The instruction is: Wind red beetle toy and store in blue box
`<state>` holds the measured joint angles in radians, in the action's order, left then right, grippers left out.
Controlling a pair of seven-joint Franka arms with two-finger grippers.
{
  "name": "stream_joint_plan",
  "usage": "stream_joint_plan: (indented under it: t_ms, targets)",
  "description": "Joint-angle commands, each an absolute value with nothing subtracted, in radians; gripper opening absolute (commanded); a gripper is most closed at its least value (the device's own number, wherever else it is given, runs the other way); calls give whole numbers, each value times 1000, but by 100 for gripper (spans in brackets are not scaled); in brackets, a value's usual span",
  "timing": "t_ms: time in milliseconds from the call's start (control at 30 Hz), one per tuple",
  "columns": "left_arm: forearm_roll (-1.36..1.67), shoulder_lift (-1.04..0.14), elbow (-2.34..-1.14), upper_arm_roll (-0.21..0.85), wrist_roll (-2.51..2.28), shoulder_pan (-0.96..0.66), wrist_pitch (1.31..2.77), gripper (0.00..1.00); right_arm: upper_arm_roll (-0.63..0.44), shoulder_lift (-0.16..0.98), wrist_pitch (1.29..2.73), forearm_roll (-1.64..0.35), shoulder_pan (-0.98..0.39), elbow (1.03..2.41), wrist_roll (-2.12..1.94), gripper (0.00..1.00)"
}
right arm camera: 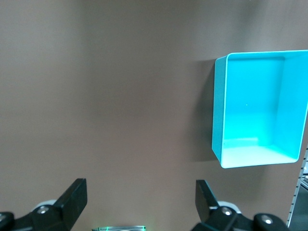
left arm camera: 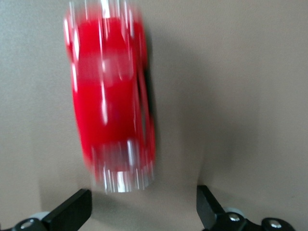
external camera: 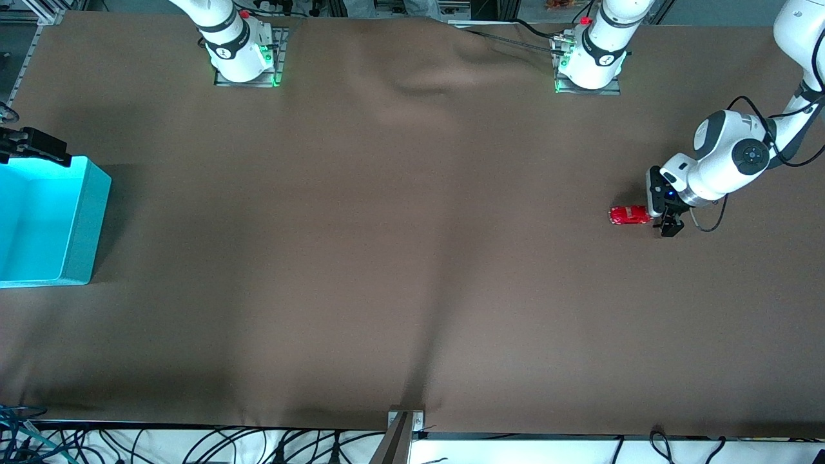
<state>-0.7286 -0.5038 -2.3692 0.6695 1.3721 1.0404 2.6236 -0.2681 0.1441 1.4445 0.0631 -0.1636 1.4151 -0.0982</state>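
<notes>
The red beetle toy (external camera: 630,215) stands on the brown table toward the left arm's end. My left gripper (external camera: 670,227) is low beside it, open and empty. In the left wrist view the toy (left arm camera: 113,106) is smeared and lies just ahead of the gripper (left arm camera: 144,204), outside the gap between its black fingers (left arm camera: 72,209). The blue box (external camera: 38,219) stands at the right arm's end of the table, open-top and empty. My right gripper (external camera: 38,148) hangs high by the box's rim, open and empty. In the right wrist view the gripper (right arm camera: 139,195) is off to one side of the box (right arm camera: 219,110).
Brown cloth (external camera: 387,225) covers the whole table and has soft folds near the middle. The arm bases (external camera: 245,58) stand along the table's edge farthest from the front camera. Cables hang along the table's nearest edge (external camera: 193,444).
</notes>
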Motion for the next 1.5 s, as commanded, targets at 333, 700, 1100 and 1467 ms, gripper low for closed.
stream_joint_plan:
  t_ms: [333, 700, 1100, 1467]
  targets:
    - [-695, -446, -2364, 719, 1388, 1054, 2582, 100, -268, 141, 1433, 48, -160, 1404, -114, 100]
    - [-551, -336, -2364, 955, 1390, 1196, 2468, 100, -268, 141, 1433, 48, -160, 1405, -114, 100]
    - [-396, -278, -2307, 1219, 1385, 1376, 2385, 100, -268, 141, 1434, 48, -160, 1405, -114, 100]
    - [-288, -256, -2142, 1393, 1385, 1468, 2165, 100, -268, 141, 1434, 48, -160, 1405, -114, 100]
